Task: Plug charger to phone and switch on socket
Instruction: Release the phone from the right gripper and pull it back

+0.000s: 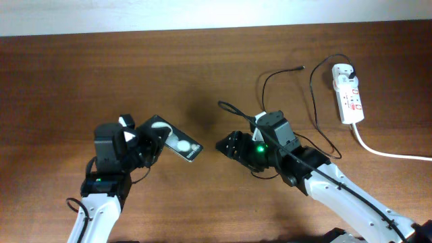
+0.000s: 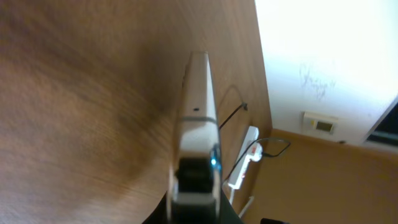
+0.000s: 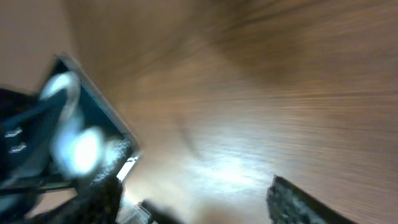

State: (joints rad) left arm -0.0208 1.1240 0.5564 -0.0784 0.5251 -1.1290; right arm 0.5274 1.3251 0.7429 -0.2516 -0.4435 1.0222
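My left gripper [image 1: 152,138] is shut on the phone [image 1: 181,145], a black glossy slab with two white reflections, and holds it tilted above the table at left of centre. In the left wrist view the phone [image 2: 198,112] shows edge-on between the jaws [image 2: 194,186]. My right gripper [image 1: 226,145] is open just right of the phone's free end. In the blurred right wrist view the fingers [image 3: 193,193] are apart, with the phone [image 3: 81,143] at left. The charger's thin black cable [image 1: 270,77] loops on the table, its plug tip [image 1: 302,68] at the back. The socket [image 1: 348,94] lies at the far right.
The socket's thick white cord [image 1: 385,154] runs off to the right edge. A thin black cable loop [image 1: 229,108] lies just behind my right gripper and passes under the right arm. The socket [image 2: 244,165] and cable [image 2: 233,111] also show in the left wrist view.
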